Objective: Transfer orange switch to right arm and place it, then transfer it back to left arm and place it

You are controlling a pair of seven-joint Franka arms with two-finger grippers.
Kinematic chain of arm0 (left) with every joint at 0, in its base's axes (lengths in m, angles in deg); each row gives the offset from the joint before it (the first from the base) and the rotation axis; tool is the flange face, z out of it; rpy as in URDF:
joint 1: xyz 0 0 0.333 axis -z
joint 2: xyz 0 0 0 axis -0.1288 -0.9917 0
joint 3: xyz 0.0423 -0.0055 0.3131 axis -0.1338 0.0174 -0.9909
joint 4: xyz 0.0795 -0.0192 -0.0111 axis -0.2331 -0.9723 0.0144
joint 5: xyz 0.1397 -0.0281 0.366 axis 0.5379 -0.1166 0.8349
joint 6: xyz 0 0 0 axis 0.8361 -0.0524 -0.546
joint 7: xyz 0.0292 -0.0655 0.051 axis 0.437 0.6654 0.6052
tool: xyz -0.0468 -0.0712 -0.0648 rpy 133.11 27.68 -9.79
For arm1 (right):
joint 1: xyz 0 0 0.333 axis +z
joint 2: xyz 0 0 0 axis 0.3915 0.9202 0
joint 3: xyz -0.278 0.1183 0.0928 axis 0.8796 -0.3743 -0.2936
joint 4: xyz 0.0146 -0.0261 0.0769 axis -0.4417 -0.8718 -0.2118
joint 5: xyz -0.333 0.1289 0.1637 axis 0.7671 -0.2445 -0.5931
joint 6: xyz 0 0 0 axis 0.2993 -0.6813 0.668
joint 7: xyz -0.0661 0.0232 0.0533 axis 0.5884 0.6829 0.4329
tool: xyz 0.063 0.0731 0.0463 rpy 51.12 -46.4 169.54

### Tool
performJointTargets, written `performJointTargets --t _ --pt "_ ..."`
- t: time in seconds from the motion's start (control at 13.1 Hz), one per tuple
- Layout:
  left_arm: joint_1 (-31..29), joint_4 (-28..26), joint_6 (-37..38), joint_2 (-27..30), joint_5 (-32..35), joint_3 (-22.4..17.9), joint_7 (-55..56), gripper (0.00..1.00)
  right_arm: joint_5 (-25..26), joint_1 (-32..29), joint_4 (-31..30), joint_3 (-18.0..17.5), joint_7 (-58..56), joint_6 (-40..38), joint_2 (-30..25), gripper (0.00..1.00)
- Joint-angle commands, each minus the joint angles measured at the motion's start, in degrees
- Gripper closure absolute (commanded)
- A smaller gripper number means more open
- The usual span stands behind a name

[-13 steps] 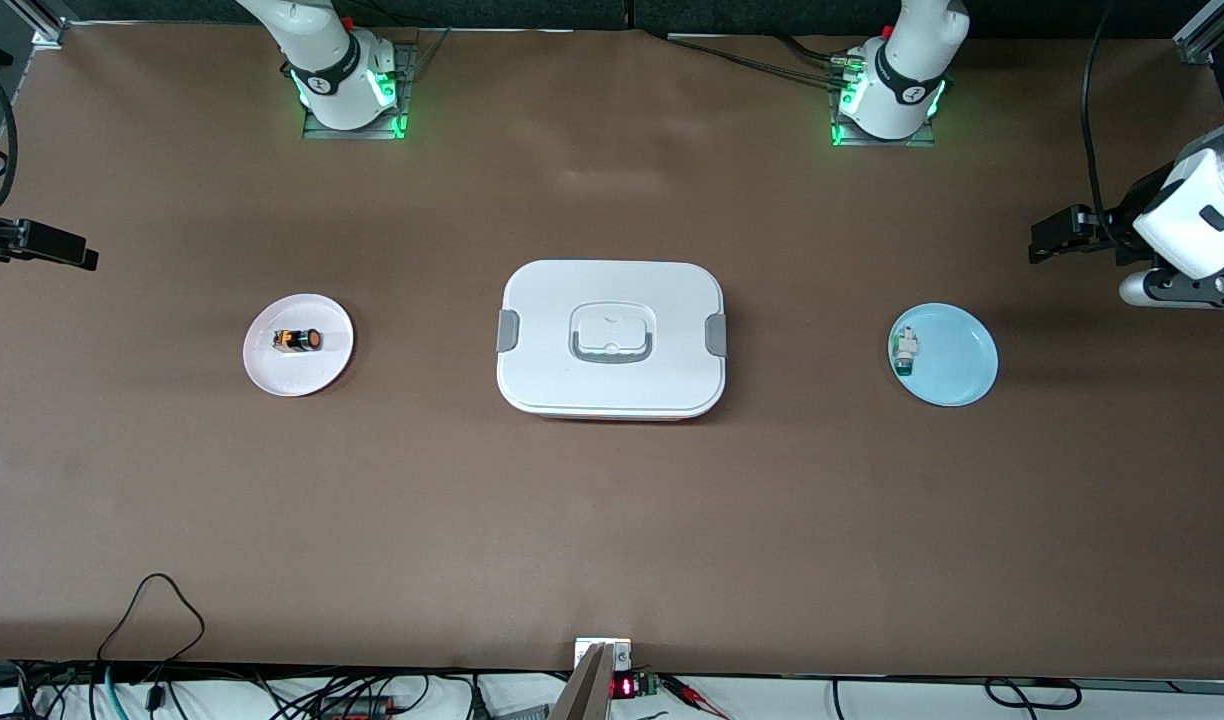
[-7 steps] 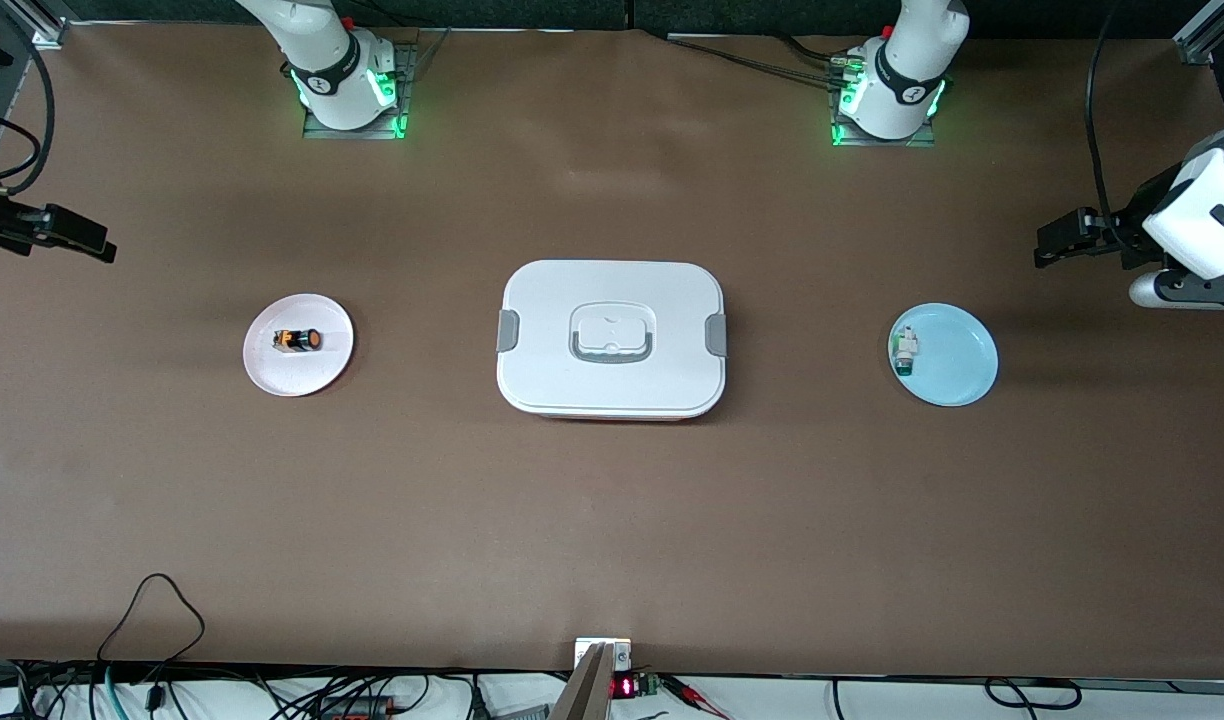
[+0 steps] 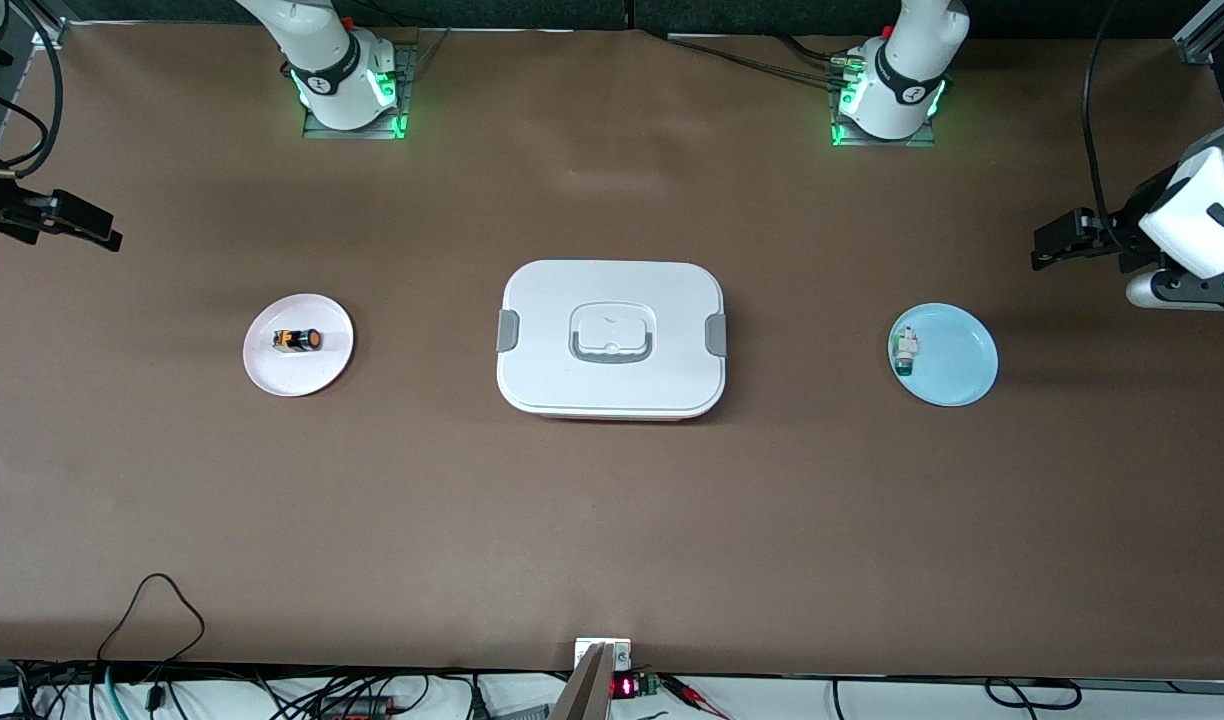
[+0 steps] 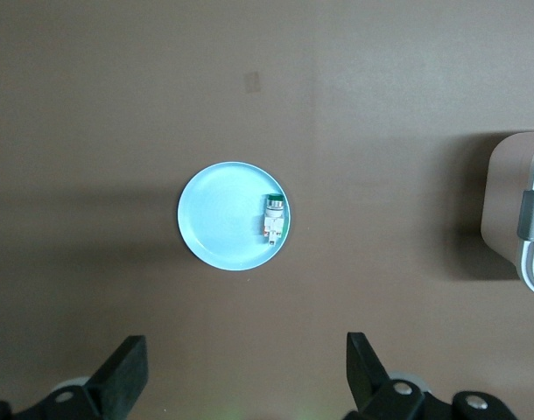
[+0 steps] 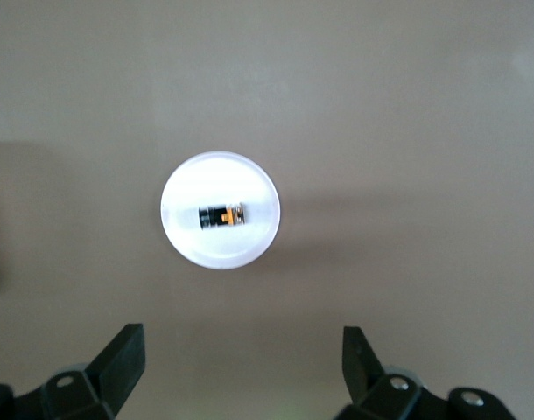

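Note:
The orange switch [image 3: 298,340] lies on its side on a small white plate [image 3: 302,376] toward the right arm's end of the table. The right wrist view shows the switch [image 5: 221,214] and its plate [image 5: 219,247] too. My right gripper [image 3: 84,228] is open and empty, high over bare table at that end, apart from the plate; it is open in its own view [image 5: 241,363]. The white box [image 3: 612,338] stands shut at mid table. My left gripper [image 3: 1054,243] is open and empty over bare table at the left arm's end [image 4: 245,367].
A light blue plate [image 3: 962,360] holds a small white-and-green component [image 3: 904,352] toward the left arm's end; the left wrist view shows that plate [image 4: 216,219], the component [image 4: 274,220] and the box's edge [image 4: 525,219]. Cables lie along the table's front edge.
My right gripper has come a little farther in over the table's end. My left gripper has hardly shifted. The switch, the plates and the box have not moved.

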Motion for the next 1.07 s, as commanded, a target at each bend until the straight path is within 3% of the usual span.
performJointTargets --t 0.0,0.61,0.84,0.99 --pt "0.02 1.2 0.34 -0.43 0.9 0.11 -0.24 0.0 0.4 0.07 -3.12 -0.24 0.44 2.18 -2.92 0.0" --pt "0.02 0.41 -3.18 -0.34 -0.15 0.38 -0.33 0.0 0.05 0.34 -2.15 -1.47 0.71 0.59 -3.18 0.0" --pt "-0.07 0.41 -3.0 -0.25 -0.15 0.38 -0.33 0.0 0.13 0.42 -1.89 -1.91 7.1 1.12 -3.0 0.0" --pt "-0.07 0.41 -2.83 -0.25 -0.15 0.38 -0.33 0.0 0.31 0.16 -1.8 -1.65 0.49 -0.02 -3.0 0.0"
